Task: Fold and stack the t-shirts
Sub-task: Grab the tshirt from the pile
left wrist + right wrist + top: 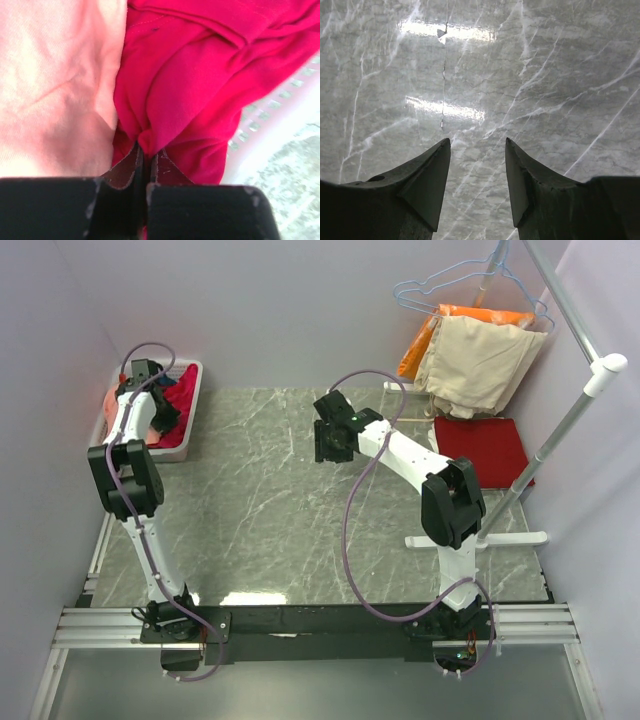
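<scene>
A white basket [190, 400] at the far left holds a bright crimson-red t-shirt [181, 400] and a salmon-pink t-shirt [112, 400]. My left gripper [160, 412] is down in the basket, shut on a fold of the crimson t-shirt [200, 90]; the pink t-shirt [50, 85] lies beside it. A darker red t-shirt [481, 445] lies folded flat at the far right of the table. My right gripper [477, 145] is open and empty, hovering over bare marble near the table's middle [327, 445]. The teal-blue t-shirt is partly in view in the basket.
Beige [480, 365] and orange [470, 315] garments hang on wire hangers from a white rack [560, 430] at the back right. The rack's foot [475, 538] rests on the marble table [260, 510]. The basket's white mesh wall [280, 125] shows beside the crimson cloth.
</scene>
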Robot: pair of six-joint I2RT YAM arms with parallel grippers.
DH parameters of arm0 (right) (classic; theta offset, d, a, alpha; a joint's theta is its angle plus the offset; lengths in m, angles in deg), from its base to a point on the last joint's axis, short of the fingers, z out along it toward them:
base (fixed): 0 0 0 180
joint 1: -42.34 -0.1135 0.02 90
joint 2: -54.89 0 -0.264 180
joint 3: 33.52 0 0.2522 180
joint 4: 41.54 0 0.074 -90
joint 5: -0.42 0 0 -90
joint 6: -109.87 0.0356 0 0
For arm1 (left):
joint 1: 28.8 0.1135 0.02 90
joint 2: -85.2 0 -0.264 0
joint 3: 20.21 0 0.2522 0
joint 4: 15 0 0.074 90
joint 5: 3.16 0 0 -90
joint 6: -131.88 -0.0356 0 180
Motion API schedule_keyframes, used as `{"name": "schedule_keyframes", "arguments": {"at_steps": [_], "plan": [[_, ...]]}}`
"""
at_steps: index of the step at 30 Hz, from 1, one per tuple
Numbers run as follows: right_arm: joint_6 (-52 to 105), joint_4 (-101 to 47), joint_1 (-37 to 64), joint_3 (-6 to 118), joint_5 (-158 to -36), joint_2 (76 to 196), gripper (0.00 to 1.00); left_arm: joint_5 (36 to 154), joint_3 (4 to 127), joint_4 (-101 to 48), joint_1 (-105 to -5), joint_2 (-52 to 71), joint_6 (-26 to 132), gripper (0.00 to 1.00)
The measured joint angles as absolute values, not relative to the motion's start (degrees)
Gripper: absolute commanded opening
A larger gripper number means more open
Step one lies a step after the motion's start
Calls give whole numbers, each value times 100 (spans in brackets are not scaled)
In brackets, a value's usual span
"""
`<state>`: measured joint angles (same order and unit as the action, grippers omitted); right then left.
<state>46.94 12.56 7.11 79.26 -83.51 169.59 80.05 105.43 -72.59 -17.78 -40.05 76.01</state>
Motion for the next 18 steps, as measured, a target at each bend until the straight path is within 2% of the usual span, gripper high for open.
{"name": "schedule_keyframes", "arguments": {"at_steps": [4,8,18], "plan": [[4696,1258,711,7935,-8386,16959,54,8150,10519,-7255,-1769,-3718,7601,1],[4703,1258,711,7935,-8408,16959,54,8495,10241,-6982,-1765,-2934,7601,1],[4782,1225,873,7922,-8327,16924,54,10149,9686,-5692,-1920,-661,7818,1]]}}
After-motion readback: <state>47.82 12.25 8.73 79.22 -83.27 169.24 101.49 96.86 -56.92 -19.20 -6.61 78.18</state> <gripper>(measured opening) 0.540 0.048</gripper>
